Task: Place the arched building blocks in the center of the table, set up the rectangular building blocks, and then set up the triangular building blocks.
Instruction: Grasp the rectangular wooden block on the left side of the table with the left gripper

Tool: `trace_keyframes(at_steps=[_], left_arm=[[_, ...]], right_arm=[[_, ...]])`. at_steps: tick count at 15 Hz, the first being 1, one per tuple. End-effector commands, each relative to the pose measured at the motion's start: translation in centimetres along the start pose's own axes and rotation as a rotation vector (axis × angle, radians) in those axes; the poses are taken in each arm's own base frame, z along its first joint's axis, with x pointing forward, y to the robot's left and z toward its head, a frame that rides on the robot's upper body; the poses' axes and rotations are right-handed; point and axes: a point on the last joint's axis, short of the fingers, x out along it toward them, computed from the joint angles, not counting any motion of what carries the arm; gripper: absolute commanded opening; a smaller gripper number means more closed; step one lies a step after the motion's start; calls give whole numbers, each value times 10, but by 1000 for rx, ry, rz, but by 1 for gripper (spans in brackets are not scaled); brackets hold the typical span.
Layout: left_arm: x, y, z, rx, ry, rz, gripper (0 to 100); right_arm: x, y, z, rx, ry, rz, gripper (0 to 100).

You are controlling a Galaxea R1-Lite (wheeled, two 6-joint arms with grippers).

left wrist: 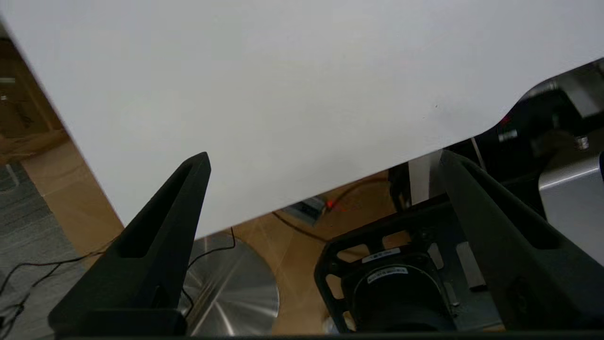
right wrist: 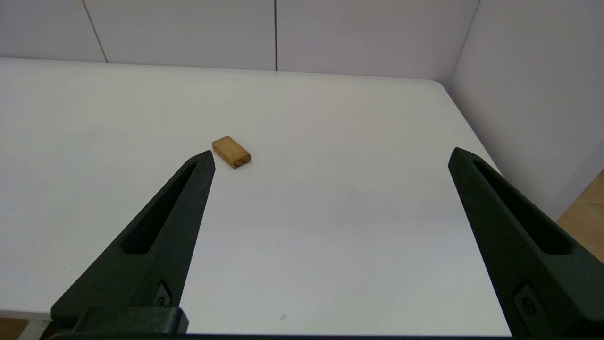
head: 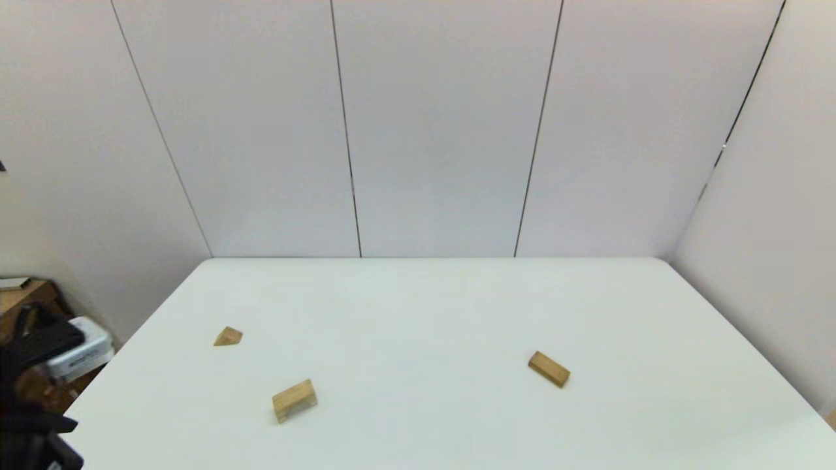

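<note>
Currently, status by item:

Right end effector (right wrist: 330, 156): fingers spread wide, holding nothing; poised low at the near edge of the table, facing across it, so judged ready for a first reach.

Left end effector (left wrist: 325, 158): likewise spread and empty; moving at the table's near-left corner, partly over the floor, out of the working area.

Table (head: 418, 307): large smooth white rectangular top; its centre is bare, so no step is judged complete.

Plain light-wood oblong slab (right wrist: 231, 151): lying flat on the right half, directly ahead of the right end effector.

Chunky light-wood arched block (head: 294, 400): on the left half, near the front; its cutout is not discernible from here.

Small light-wood triangular prism (head: 228, 337): farther back on the left, well apart from the others.

Next step, judged: arched block to centre; the left arm sits nearer.
</note>
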Motion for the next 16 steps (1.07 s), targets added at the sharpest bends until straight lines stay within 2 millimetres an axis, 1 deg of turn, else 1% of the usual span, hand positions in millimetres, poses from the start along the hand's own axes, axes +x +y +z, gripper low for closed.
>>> trace_keyframes(at_steps=[1, 6, 8, 13, 15, 16], left_arm=[[79, 6, 67, 129, 143, -115, 100], [137, 5, 111, 161, 167, -141, 100], [152, 7, 124, 158, 173, -148, 100], [180, 7, 132, 174, 210, -187, 100], [187, 7, 135, 177, 217, -191, 100], [189, 4, 138, 182, 215, -194, 100]], right_arm=[[0, 0, 0, -1, 0, 1, 100], [0, 0, 0, -1, 0, 1, 100], [0, 0, 0, -1, 0, 1, 100], [0, 0, 0, -1, 0, 1, 100], [0, 0, 0, -1, 0, 1, 100], [0, 0, 0, -1, 0, 1, 100]])
